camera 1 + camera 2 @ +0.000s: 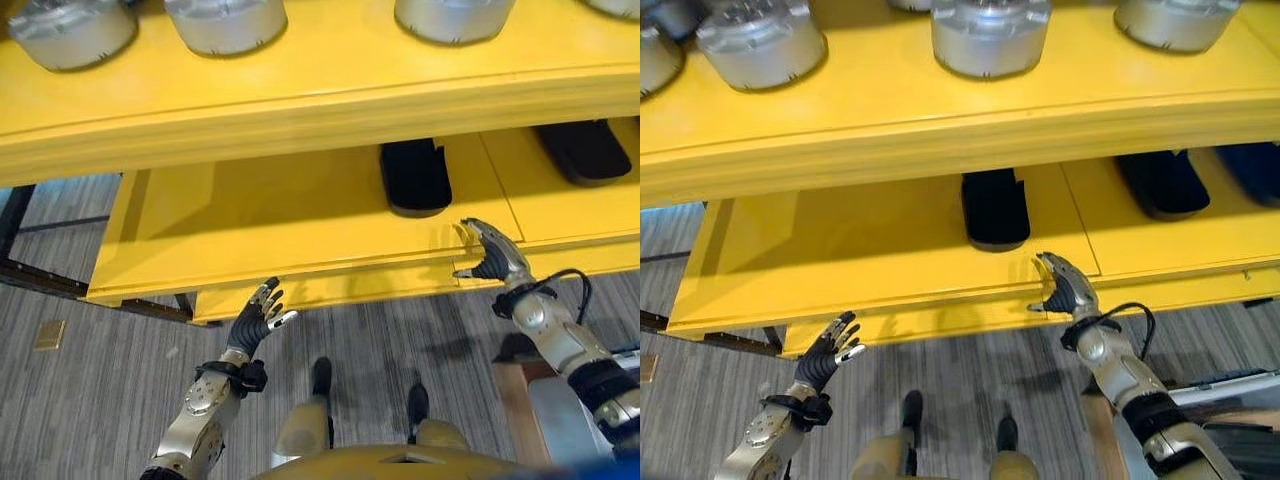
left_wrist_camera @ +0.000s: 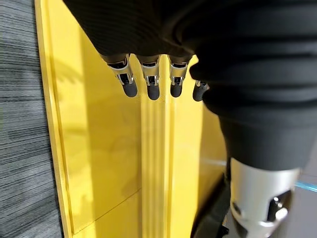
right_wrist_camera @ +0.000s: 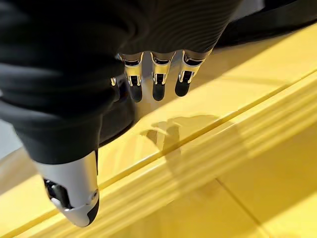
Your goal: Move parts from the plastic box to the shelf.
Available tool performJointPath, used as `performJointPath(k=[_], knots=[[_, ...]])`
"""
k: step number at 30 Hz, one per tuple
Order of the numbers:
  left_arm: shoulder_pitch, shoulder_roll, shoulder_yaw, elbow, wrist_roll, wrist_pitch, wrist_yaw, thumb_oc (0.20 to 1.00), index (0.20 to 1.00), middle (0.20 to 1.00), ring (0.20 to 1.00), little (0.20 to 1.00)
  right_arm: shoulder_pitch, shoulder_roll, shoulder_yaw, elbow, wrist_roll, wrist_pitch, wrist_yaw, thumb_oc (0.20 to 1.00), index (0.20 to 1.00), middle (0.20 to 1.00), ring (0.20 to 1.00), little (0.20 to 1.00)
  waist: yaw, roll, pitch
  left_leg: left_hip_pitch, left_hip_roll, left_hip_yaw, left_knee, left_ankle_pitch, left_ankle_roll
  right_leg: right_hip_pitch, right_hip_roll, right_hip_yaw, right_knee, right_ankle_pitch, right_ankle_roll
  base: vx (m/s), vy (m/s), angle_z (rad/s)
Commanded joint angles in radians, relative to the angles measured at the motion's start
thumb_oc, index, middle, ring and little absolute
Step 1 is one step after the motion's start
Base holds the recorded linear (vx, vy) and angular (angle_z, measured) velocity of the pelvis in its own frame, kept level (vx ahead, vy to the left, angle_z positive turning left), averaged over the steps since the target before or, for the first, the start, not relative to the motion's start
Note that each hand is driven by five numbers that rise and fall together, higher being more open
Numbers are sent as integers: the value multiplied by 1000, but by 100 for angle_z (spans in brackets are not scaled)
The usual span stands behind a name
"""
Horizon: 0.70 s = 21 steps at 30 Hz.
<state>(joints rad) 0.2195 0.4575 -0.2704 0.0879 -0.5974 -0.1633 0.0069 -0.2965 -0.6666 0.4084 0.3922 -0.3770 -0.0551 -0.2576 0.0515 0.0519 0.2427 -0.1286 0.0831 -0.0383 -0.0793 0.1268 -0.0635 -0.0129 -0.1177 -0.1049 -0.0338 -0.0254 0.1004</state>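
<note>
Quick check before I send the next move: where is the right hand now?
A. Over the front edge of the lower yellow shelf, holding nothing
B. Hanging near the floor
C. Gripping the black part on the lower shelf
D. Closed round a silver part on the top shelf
A: the right hand hovers with relaxed, empty fingers over the front edge of the lower yellow shelf, short of the black part.

Upper shelf (image 1: pixel 940 120): 5 silver parts (image 1: pixel 990 35). Lower shelf (image 1: pixel 870 240): 2 black parts (image 1: pixel 995 210), 1 dark blue part.

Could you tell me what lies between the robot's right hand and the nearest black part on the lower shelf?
Only bare yellow shelf board: in the left eye view the right hand, open and empty, hovers at the lower shelf front edge, apart from the black part.
</note>
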Motion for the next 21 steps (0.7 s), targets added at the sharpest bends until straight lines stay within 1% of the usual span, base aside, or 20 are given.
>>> performJointPath(k=[1, 6, 17, 21], knots=[[-21, 59, 13, -24, 18, -63, 9, 1000, 1000, 1000, 1000, 1000, -90, 21, 36, -14, -23, -6, -54, 1000, 1000, 1000, 1000, 1000, 14, -42, -8, -57, 37, 1, 106, -59, -16, -119, -96, -21, 115, 44, 58, -65, 4, 4], [-36, 59, 21, -31, 18, -73, 26, 1000, 1000, 1000, 1000, 1000, -127, 54, 52, -13, -24, 3, -65, 1000, 1000, 1000, 1000, 1000, 27, -39, 29, -105, 33, -4, 140, -61, -12, -156, -102, -21, 136, 45, 58, -54, 11, 4], [-55, 66, 18, -44, 15, -86, 40, 1000, 1000, 1000, 1000, 1000, -161, 103, 96, 26, -22, 14, -67, 1000, 1000, 1000, 1000, 1000, 40, -41, 65, -145, 26, -9, 171, -64, -11, -186, -107, -22, 155, 45, 57, -13, 6, 3], [-58, 66, 21, -46, 13, -88, 44, 1000, 1000, 1000, 1000, 1000, -170, 108, 102, 38, -23, 16, -70, 1000, 1000, 1000, 1000, 1000, 42, -42, 75, -153, 25, -11, 176, -65, -10, -192, -107, -22, 162, 44, 56, 0, 0, 0]])
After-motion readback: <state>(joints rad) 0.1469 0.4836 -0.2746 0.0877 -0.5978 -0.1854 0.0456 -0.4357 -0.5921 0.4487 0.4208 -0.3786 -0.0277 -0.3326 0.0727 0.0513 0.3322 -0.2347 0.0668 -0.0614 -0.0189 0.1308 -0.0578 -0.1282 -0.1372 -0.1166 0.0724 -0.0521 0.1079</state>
